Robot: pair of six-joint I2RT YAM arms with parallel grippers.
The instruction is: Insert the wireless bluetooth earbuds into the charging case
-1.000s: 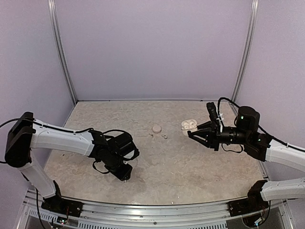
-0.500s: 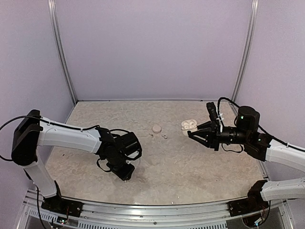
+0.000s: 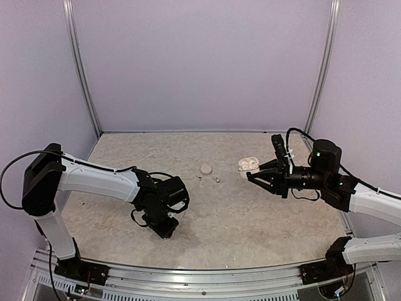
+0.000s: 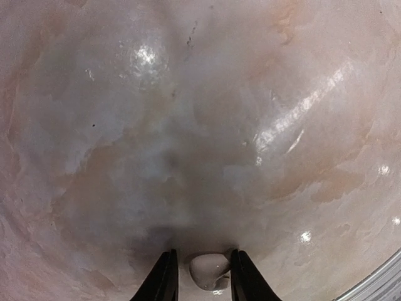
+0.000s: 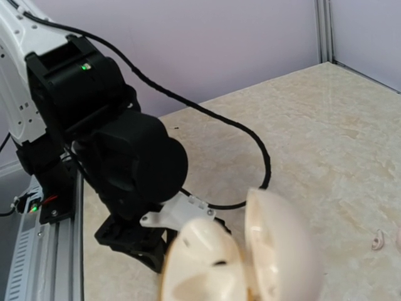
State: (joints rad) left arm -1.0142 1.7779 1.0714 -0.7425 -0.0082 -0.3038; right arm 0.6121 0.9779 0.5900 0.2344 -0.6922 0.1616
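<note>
One earbud [image 4: 210, 273] lies on the table [image 4: 188, 125] between the fingertips of your left gripper [image 4: 202, 260]. Its jaws straddle the earbud, parted, with a sliver of gap on one side. Your right gripper [image 3: 250, 174] clamps the charging case [image 3: 249, 164], lid open, above the table's far right. A round puck [image 3: 205, 168] sits mid-table.

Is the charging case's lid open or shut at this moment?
Open: the charging case has its two halves spread apart in the right wrist view.
</note>
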